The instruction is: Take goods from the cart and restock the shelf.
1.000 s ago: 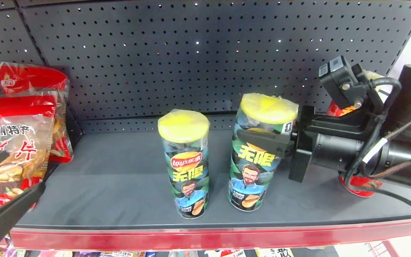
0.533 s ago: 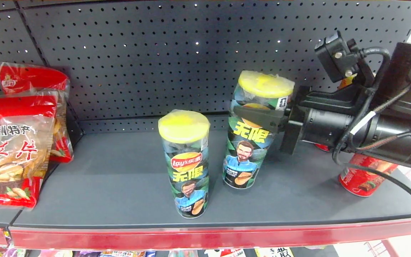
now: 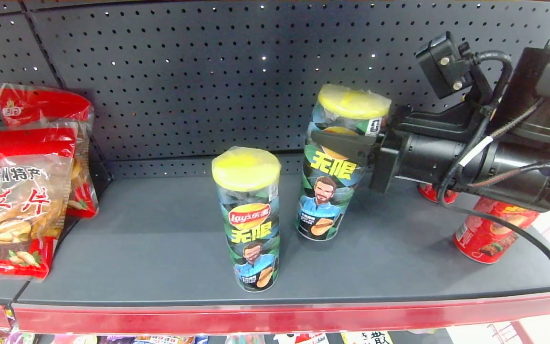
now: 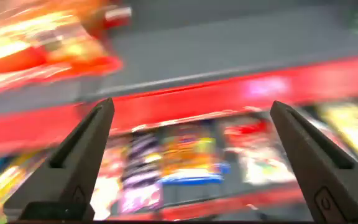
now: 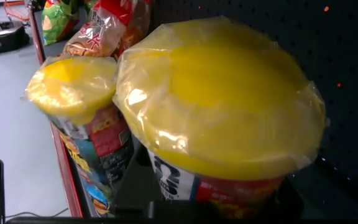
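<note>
Jaws of the right arm (image 3: 470, 160) pinch a green chip can (image 3: 330, 191) just below its yellow lid. They hold it slightly tilted, base low over the shelf (image 3: 160, 248), behind and to the right of the standing chip can (image 3: 251, 224), probably to seat it alongside. Red cans (image 3: 490, 234) sit farther right of that can. The left arm's jaws are spread and empty, facing lower-shelf packets (image 4: 188, 149).

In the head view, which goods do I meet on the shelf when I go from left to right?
In order: snack bags → front chip can → rear chip can → red cans.
</note>
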